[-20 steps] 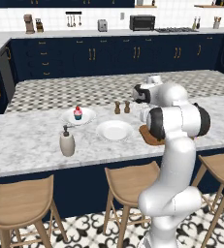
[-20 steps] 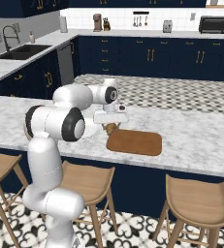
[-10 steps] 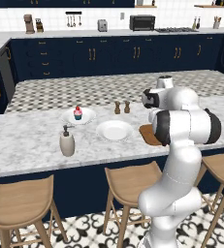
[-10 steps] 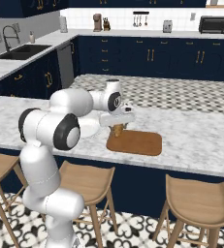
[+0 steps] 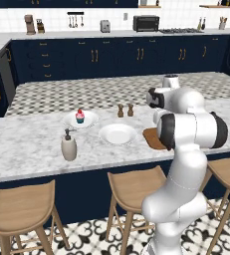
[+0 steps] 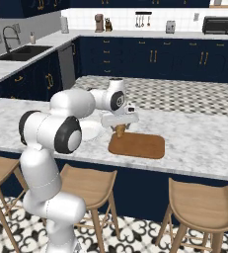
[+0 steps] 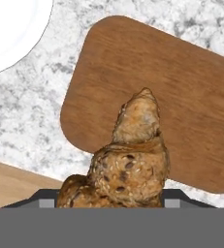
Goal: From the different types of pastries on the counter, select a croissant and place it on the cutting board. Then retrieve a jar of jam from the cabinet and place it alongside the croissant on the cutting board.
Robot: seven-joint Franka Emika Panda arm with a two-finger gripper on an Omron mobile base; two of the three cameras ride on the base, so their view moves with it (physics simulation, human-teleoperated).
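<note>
The croissant (image 7: 133, 160) sits clamped in the hand (image 6: 119, 129), its seeded brown body filling the lower middle of the hand view and its pointed tip aimed toward 12 o'clock. The hand is closed down on the pastry – the fingers show on either side of it. Croissant and hand hang above the cutting board (image 7: 181, 97), over the board's near-left part; in the right base view the croissant (image 6: 120, 131) shows just under the hand at the board's (image 6: 140, 146) 10 o'clock corner, and whether it touches the wood cannot be told.

The board lies flat on the marbled worktop (image 6: 199, 143). At its 9 o'clock stands an empty white plate (image 5: 117, 133) – its rim shows at the upper left of the hand view. Farther toward 9 o'clock in the left base view are a cupcake (image 5: 79, 116) on a second plate (image 5: 69, 120), a soap dispenser (image 5: 68, 147) nearer the front edge, and a pair of small shakers (image 5: 125, 110) behind the empty plate.
</note>
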